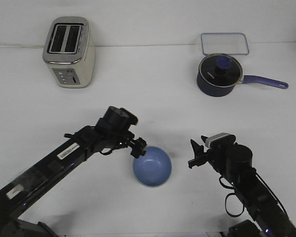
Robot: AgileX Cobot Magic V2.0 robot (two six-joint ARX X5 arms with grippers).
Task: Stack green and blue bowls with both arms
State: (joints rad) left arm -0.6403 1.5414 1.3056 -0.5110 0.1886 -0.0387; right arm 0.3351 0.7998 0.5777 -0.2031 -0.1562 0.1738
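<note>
The blue bowl [152,167] sits upright on the white table [153,103], near the front centre. My left gripper [139,148] is above the bowl's upper-left rim, open and clear of the rim. Its jaws do not pinch the rim. My right gripper [194,153] hovers a short way right of the bowl, apart from it, open with nothing between its fingers. The green bowl is hidden or out of view.
A cream toaster [69,52] stands at the back left. A dark navy saucepan [219,75] with a purple handle sits at the back right, with a clear flat lid or tray [225,43] behind it.
</note>
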